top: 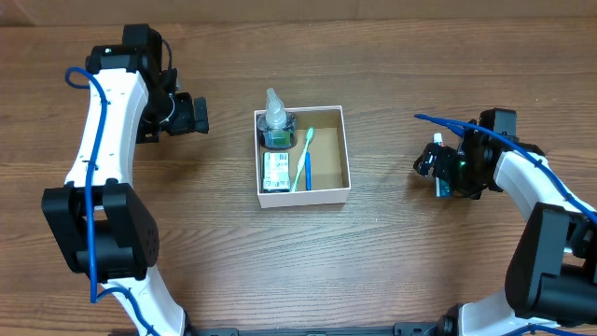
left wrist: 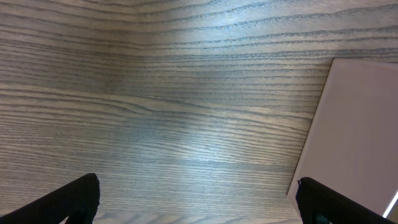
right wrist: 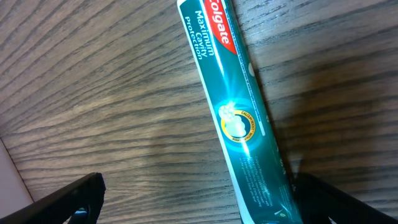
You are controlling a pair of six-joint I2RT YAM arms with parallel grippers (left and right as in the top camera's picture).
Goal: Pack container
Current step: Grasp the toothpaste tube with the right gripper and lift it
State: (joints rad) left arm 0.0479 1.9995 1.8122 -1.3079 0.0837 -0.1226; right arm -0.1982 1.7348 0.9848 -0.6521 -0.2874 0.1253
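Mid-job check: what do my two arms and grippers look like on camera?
The left arm and right arm match: white curved link shells, bulky black joint housings, and a loose blue cable running along each. The left gripper and right gripper are black, with black fingers seen in both wrist views. No markings are legible.

White arms (top: 104, 126), black joints (top: 107, 233), blue cables (top: 90, 201)

Container (top: 346, 149) mid-table: left half taken by bottle (top: 276, 119), small box (top: 275, 172), toothbrush (top: 303, 159); right half bare floor, reachable from above. Bare wood between container and left gripper (top: 198, 114), jaws spread, toward left edge. Toward right edge, toothpaste tube (right wrist: 239, 112) lies flat between spread fingers of right gripper (top: 427, 161). Broad bare strip of table (top: 280, 261) along near edge.
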